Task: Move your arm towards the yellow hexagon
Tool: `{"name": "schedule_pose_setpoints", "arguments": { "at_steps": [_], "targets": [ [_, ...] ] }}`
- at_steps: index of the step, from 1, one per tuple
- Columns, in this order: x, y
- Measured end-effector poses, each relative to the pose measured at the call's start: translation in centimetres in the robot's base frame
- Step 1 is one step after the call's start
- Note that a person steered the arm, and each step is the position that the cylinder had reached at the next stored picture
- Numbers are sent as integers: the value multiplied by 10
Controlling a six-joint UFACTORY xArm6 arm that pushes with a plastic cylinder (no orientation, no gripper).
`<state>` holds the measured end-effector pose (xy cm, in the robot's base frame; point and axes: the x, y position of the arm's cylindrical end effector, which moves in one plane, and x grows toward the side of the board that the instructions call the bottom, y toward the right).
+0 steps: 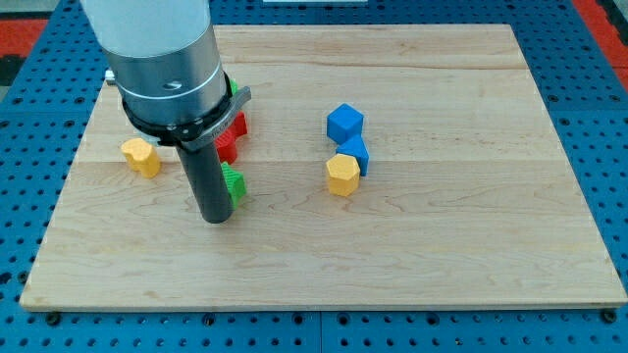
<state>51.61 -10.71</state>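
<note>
The yellow hexagon (341,176) lies near the board's middle, touching a blue block (356,154) just above and to its right. My tip (214,220) rests on the board well to the hexagon's left. It is right beside a green block (235,184), which the rod partly hides.
A blue cube (344,123) sits above the blue block. A red block (233,137) lies behind the rod, with a sliver of another green block (234,88) above it. A second yellow block (141,156) of unclear shape lies at the view's left. The wooden board (442,245) ends in a blue pegboard surround.
</note>
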Motion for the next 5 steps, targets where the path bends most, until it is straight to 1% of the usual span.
{"name": "schedule_pose_setpoints", "arguments": {
  "at_steps": [1,2,3,4,5],
  "targets": [
    [-1,-7],
    [15,17],
    [38,29],
    [38,47],
    [38,48]
  ]
}}
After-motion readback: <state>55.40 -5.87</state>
